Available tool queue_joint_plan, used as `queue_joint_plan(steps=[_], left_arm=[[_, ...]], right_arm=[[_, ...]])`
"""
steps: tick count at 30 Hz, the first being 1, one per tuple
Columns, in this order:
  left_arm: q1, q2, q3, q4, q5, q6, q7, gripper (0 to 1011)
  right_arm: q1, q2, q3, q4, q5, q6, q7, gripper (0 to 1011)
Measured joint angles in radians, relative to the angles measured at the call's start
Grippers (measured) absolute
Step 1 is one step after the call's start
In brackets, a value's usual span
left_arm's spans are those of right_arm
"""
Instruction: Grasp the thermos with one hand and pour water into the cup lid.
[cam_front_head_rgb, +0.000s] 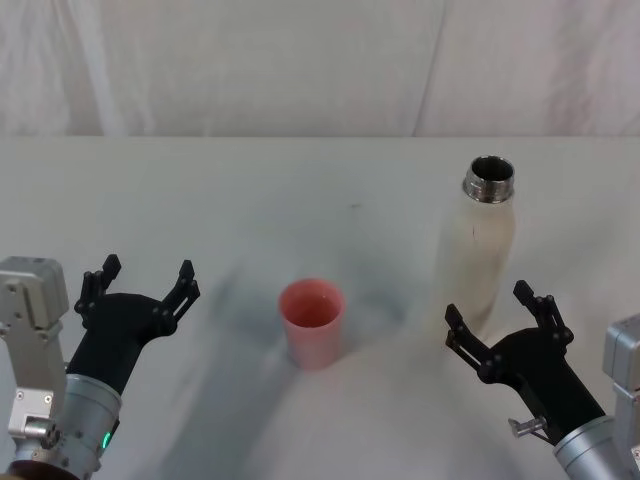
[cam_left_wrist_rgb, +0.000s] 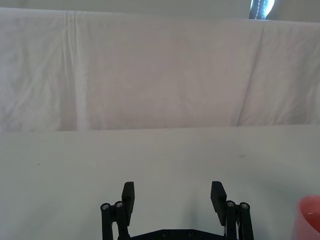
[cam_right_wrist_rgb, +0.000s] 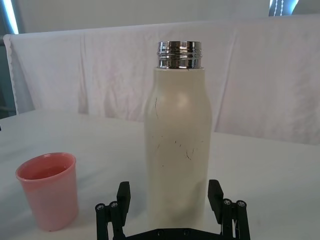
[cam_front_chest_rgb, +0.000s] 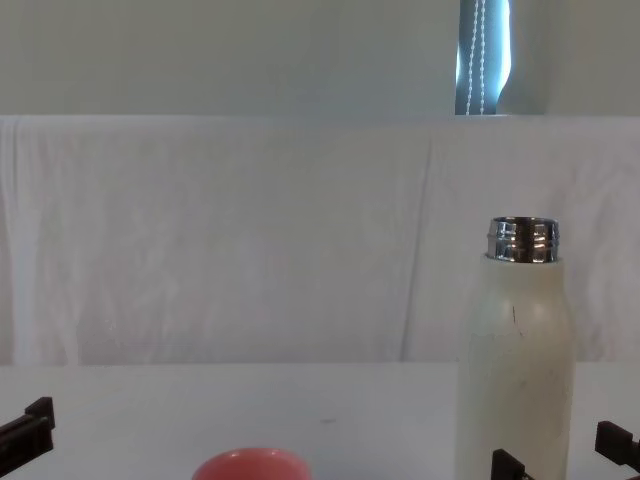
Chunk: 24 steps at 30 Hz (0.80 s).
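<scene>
Right pincer (cam_front_head_rgb: 497, 323) agape before upright thermos (cam_front_head_rgb: 480, 250), steel neck skyward.

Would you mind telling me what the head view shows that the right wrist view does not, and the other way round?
Only the head view takes in the left gripper, open over the table on the robot's left, and looks down into the thermos's open mouth. Only the right wrist view shows the thermos side-on, with its steel neck threads and dark scratches. Both show the thermos upright, the cup lid apart from it, and the right gripper, jaws open, just short of the thermos.
</scene>
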Motion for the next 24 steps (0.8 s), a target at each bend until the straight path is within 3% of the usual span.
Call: queue_joint_plan(steps=[24], left_arm=[[0.000,0.000,0.000,0.000,0.000,0.000,0.000,1001]], right_arm=[[0.004,0.001,0.000,0.003,0.001,0.001,0.000,1001]])
